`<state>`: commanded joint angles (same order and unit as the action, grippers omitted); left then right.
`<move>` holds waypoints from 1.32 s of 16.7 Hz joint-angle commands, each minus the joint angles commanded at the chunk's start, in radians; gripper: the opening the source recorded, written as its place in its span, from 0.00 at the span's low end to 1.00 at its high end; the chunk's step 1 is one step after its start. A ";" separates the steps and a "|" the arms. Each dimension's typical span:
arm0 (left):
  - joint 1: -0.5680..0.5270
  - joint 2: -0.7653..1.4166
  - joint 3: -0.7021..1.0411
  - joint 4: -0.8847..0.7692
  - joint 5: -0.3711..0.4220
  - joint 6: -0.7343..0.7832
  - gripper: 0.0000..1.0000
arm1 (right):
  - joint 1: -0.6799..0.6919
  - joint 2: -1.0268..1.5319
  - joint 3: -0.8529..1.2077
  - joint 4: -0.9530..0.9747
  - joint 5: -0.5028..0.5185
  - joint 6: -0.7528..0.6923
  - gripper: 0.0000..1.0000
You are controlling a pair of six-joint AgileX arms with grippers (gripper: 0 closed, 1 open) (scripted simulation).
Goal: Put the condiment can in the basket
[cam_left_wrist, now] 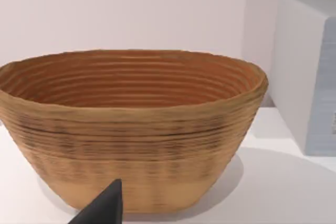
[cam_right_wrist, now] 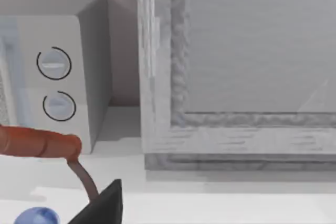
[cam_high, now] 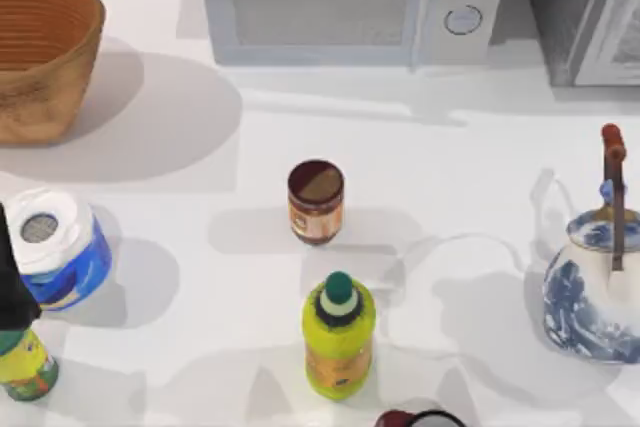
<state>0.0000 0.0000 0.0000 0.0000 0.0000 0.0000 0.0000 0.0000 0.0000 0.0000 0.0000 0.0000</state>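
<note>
Left gripper (cam_left_wrist: 102, 208) shows as one dark fingertip facing the basket (cam_left_wrist: 131, 129); whether its fingers are apart or together cannot be told. Part of the left arm (cam_high: 10, 287) sits at the table's left edge, beside the paper roll (cam_high: 55, 247). Right gripper (cam_right_wrist: 102, 205) likewise shows a single dark tip near the teapot's orange handle (cam_right_wrist: 39, 142), state undetermined. Can (cam_high: 316, 201) stands upright near the table's centre, untouched, well apart from the basket (cam_high: 40, 52) at the far-left corner. Yellow bottle (cam_high: 339, 335) stands just nearer the front edge; microwave (cam_high: 350, 2) lines the far edge.
</note>
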 joint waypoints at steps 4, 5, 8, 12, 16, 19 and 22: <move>-0.003 0.027 0.028 0.013 0.021 0.011 1.00 | 0.000 0.000 0.000 0.000 0.000 0.000 1.00; -0.007 0.057 0.051 0.021 0.041 0.022 1.00 | 0.000 0.000 0.000 0.000 0.000 0.000 1.00; -0.022 0.210 0.144 0.041 0.138 0.082 1.00 | 0.000 0.000 0.000 0.000 0.000 0.000 1.00; -0.053 0.549 0.297 0.053 0.321 0.215 1.00 | 0.000 0.000 0.000 0.000 0.000 0.000 1.00; -0.093 0.970 0.468 0.063 0.530 0.394 1.00 | 0.000 0.000 0.000 0.000 0.000 0.000 1.00; -0.124 1.291 0.599 0.073 0.685 0.542 1.00 | 0.000 0.000 0.000 0.000 0.000 0.000 1.00; -0.153 1.583 0.725 0.087 0.827 0.682 1.00 | 0.000 0.000 0.000 0.000 0.000 0.000 1.00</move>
<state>-0.1527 1.5828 0.7253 0.0868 0.8271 0.6820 0.0000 0.0000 0.0000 0.0000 0.0000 0.0000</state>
